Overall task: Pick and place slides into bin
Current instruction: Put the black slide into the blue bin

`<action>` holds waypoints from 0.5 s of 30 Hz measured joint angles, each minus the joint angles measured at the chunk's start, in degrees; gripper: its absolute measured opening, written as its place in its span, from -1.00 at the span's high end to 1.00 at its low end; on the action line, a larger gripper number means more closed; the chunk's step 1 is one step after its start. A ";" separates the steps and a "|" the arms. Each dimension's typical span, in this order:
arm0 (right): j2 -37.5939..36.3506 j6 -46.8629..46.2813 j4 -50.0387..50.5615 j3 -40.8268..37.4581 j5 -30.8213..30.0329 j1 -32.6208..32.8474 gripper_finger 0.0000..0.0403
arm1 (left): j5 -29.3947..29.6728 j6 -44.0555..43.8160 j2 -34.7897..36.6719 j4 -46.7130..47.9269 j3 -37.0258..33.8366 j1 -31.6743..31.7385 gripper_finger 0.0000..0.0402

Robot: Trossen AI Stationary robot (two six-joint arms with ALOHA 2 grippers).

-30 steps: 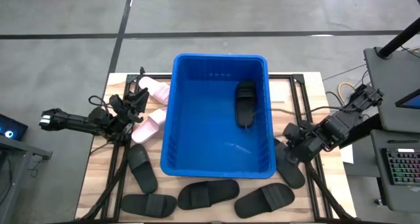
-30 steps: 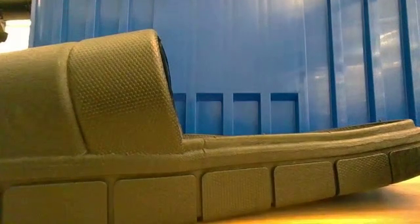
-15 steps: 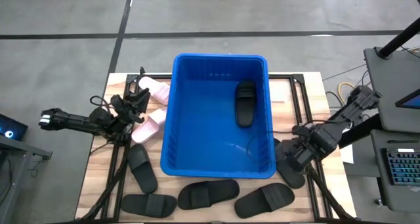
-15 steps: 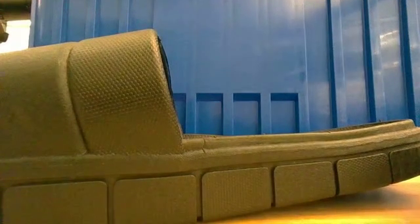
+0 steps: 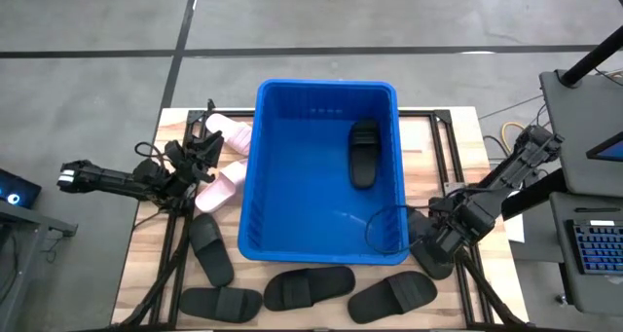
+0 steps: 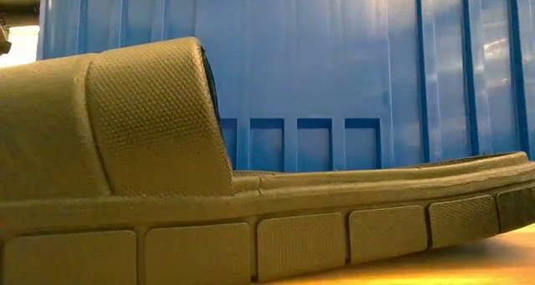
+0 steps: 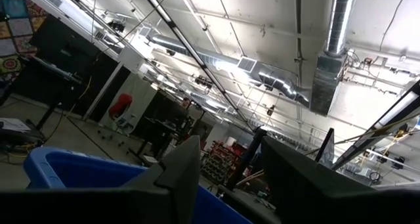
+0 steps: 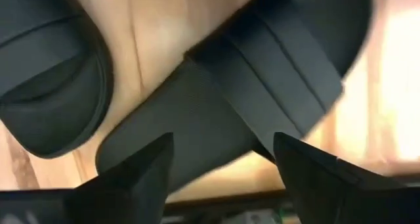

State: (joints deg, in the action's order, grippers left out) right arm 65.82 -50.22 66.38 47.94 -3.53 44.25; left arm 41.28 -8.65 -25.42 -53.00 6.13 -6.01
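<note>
High view: the blue bin (image 5: 326, 166) stands mid-table with one black slide (image 5: 363, 153) lying inside near its right wall. Two pink slides (image 5: 222, 162) lie left of the bin. The left gripper (image 5: 201, 155) hangs to the left of them; whether its fingers are spread or pressed together cannot be told here. Four more black slides lie along the table's front edge, and a fifth (image 5: 431, 252) sits by the bin's front right corner. The right gripper (image 5: 435, 237) hovers over that one.

Low view: a slide (image 6: 167, 193) fills the foreground, its strap to the left, with the bin's ribbed wall (image 6: 334, 68) right behind it.

Left wrist view: the left fingers (image 7: 180, 175) frame the bin rim (image 7: 72, 168) and the room's ceiling; nothing shows between them.

Right wrist view: the right fingers (image 8: 141, 168) are spread wide above the slide (image 8: 230, 99), the left one over its sole. Another slide (image 8: 46, 66) lies beside it on the wood.
</note>
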 joint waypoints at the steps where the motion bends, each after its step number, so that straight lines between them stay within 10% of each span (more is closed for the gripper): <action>1: 0.02 -0.57 -0.80 -0.69 0.11 0.00 -0.31 | -0.01 -0.04 -0.06 -0.07 0.00 0.01 0.26; 15: 8.31 0.59 -0.80 -4.02 -5.73 0.02 -0.15 | -0.02 -0.21 -1.24 -0.06 0.04 -0.01 0.26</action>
State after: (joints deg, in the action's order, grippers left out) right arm 74.14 -49.63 65.58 43.92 -9.25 44.27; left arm 41.25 -8.86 -26.65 -53.06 6.17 -6.02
